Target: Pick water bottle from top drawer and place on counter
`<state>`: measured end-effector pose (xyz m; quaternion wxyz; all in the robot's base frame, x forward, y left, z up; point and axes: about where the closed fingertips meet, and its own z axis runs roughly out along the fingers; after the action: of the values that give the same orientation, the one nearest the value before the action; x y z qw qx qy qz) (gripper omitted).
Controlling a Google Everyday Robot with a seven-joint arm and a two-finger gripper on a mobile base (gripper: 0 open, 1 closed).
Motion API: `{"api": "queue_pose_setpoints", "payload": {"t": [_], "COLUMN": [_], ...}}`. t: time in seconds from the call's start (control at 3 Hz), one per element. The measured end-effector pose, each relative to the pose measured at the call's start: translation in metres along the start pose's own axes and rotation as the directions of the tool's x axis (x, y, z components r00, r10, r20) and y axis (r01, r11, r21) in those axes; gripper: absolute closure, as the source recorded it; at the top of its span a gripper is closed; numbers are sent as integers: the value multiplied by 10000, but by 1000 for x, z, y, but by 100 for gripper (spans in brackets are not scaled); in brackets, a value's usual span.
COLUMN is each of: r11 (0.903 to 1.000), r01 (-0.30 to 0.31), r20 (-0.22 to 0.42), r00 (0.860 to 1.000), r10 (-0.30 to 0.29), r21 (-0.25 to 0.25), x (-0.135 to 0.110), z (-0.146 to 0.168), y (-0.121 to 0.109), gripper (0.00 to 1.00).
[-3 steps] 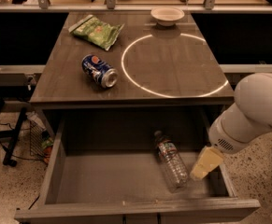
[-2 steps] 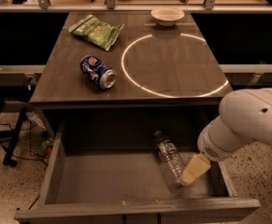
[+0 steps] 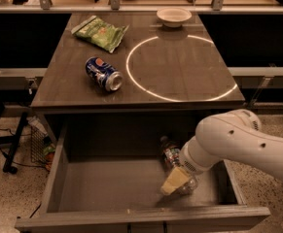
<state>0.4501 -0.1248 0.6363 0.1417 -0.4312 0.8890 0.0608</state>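
Note:
The water bottle (image 3: pixel 170 154) lies on its side in the open top drawer (image 3: pixel 112 183), toward the right, cap pointing to the back. My gripper (image 3: pixel 174 181) hangs from the white arm (image 3: pixel 238 142) that comes in from the right. Its pale fingers (image 3: pixel 172 179) are down inside the drawer over the near end of the bottle and cover that part. The counter (image 3: pixel 180 72) with the white circle lies above the drawer.
On the counter a blue Pepsi can (image 3: pixel 103 74) lies on its side left of the circle. A green chip bag (image 3: pixel 100 32) is at the back left and a white bowl (image 3: pixel 173 17) at the back edge. The drawer's front panel (image 3: pixel 141 218) is nearest.
The arm and gripper have moved left and down into the drawer, from beside the bottle to over its near end. The bottle has not moved.

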Motion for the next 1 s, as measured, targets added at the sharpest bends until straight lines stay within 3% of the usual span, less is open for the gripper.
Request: {"api": "queue_pose_setpoints", "payload": {"t": [0.33,1.0], "r11": [9991,9986], "r01": [-203,-303], "r20": [-37,-164], "r00": [9998,9994], "r10": [201,296], "r21": [-384,-435], "x": [-8,-5], "z": [27,36], "y": [9,3], "gripper": [33,78]}}
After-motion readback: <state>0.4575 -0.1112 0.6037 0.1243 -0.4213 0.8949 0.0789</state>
